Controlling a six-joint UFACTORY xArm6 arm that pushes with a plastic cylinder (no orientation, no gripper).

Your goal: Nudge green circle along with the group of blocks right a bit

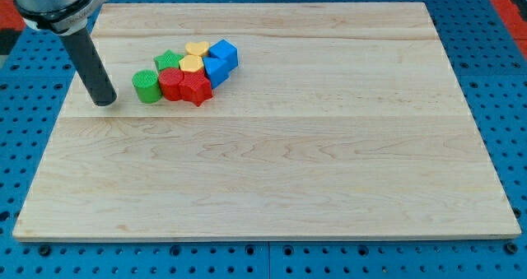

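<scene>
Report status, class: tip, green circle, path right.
My tip left of green circle, small gap. Circle touching red blocks of cluster. Board to the right unobstructed.

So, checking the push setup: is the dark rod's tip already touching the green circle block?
No: my tip stands on the wooden board to the view's left of the green circle block, with a visible strip of bare board between them.

My tip (105, 103) rests on the surface (272, 172), just beside the green circle (146, 86) at its 9 o'clock. At the circle's 3 o'clock, touching it, cluster 7 other blocks (198, 69).
</scene>
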